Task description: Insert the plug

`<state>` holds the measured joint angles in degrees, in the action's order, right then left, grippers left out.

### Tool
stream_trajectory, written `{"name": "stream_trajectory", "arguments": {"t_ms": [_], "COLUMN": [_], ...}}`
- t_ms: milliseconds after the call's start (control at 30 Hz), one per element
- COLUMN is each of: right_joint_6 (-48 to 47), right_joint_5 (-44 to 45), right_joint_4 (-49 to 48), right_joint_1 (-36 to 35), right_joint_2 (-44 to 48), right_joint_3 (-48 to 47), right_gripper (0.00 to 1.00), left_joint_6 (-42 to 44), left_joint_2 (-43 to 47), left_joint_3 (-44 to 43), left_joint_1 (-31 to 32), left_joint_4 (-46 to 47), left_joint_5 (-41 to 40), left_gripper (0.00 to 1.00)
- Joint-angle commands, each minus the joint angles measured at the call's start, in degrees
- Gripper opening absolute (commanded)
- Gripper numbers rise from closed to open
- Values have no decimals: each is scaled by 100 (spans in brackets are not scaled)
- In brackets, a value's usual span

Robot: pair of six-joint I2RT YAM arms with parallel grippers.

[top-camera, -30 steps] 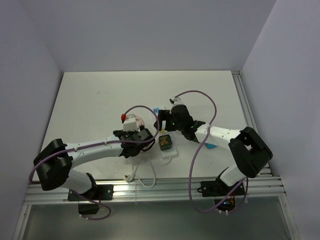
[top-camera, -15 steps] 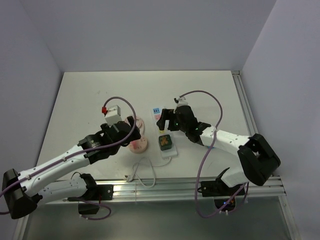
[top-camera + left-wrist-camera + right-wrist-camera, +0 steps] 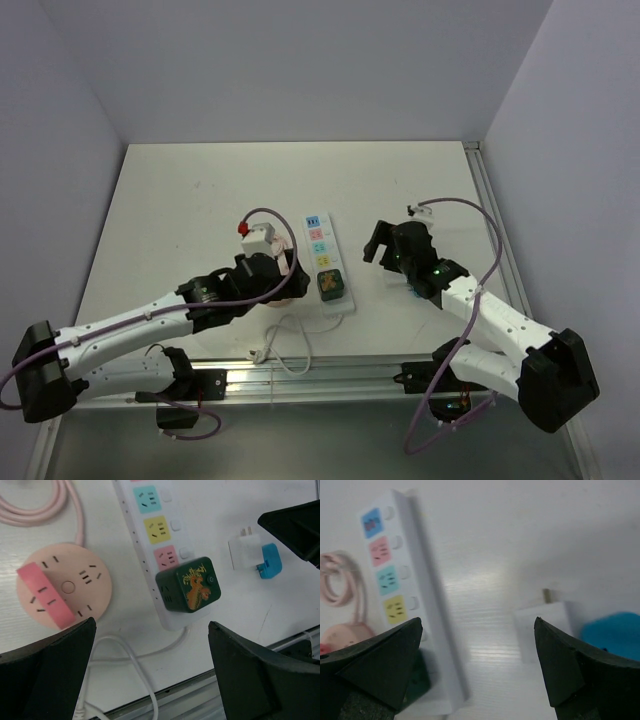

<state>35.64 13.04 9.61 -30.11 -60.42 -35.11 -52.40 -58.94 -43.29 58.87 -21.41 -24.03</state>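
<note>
cube plug (image 3: 189, 584) sits on power strip (image 3: 165, 511); round socket (image 3: 62, 591) left.

Glossy green plastic plug (image 3: 187, 585), matt white table (image 3: 260, 505)

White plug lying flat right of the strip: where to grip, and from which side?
Top-down, probably: the white plug lies flat. Pinch its boxy body behind the prongs, leaving them free. The blue piece crowds one side.

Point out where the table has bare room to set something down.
The far half of the table, beyond the power strip to the back wall, is bare, as is the left side beside the pink round socket. The near middle is crowded: socket, strip, green adapter, blue-and-white plug, left hand, right hand.
</note>
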Motion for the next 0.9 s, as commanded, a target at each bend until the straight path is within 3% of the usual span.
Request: {"name": "stream_trajectory", "arguments": {"t_ms": [0, 267, 700, 867], "right_joint_6": [163, 234, -127, -180], "right_joint_5": [-64, -425, -723, -794], "right_joint_4": [665, 727, 736, 648], "right_joint_1": [400, 1059, 1104, 1077], "right_joint_2": [224, 277, -1058, -1042], "right_joint_3": [329, 637, 40, 48], "right_gripper": [100, 98, 97, 91], "left_joint_6": [-156, -832, -1123, -939], "left_joint_2": [-319, -803, -1919, -1911], "left_joint_3": [-66, 215, 216, 268], "left_joint_1": [212, 309, 292, -51], "left_joint_4": [549, 892, 1254, 1157], "left_joint_5": [197, 109, 57, 91], "left_gripper": [100, 99, 100, 100]}}
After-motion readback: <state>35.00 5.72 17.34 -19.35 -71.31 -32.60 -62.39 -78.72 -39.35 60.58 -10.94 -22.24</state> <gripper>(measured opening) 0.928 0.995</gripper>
